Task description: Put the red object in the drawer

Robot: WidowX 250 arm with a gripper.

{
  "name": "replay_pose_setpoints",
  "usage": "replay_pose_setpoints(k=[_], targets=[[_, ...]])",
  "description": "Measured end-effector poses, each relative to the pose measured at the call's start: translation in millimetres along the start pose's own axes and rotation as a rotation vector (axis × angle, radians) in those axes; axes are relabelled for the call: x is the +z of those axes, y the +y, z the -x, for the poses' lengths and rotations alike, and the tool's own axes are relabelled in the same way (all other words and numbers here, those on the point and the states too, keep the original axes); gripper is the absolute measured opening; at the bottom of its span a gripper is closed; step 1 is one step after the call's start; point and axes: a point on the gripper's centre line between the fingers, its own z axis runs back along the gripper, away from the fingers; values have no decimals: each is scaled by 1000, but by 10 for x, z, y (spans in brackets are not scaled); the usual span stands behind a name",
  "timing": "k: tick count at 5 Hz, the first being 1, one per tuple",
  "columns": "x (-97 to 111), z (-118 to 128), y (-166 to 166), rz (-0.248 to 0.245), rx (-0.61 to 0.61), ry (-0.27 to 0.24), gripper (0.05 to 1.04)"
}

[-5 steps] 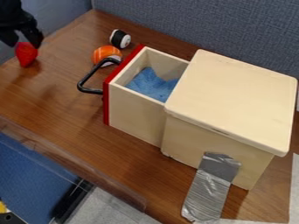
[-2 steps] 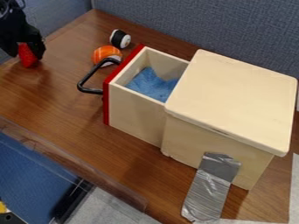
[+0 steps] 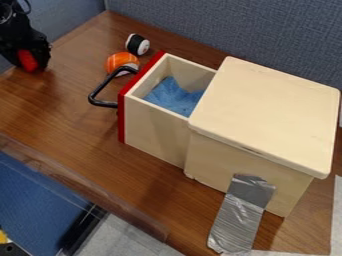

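Observation:
At the upper left, my gripper [image 3: 28,59] is low over the table and shut on the red object [image 3: 27,60], whose sides are partly hidden by the black fingers. The wooden drawer [image 3: 155,127], with a red front edge and a black handle [image 3: 96,95], stands pulled out of its box, open at the top. A blue cloth-like thing [image 3: 175,98] lies inside it.
An orange ball [image 3: 121,60] sits behind the handle, near a black and white round object [image 3: 137,44]. The box's flat lid [image 3: 267,112] is to the right, with silver tape [image 3: 239,215] at its base. A grey partition [image 3: 220,25] borders the back.
My gripper has come down around the red object and its fingers have drawn in on it. The red object has shifted slightly toward the view's top. The drawer has stayed still.

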Motion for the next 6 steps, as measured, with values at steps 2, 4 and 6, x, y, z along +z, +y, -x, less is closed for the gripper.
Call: replay_pose_setpoints(k=[2, 4, 6], targets=[[259, -160, -23, 104, 41, 50, 783], [929, -427, 8, 160, 16, 59, 783], [1573, -150, -564, 327, -300, -15, 783]])
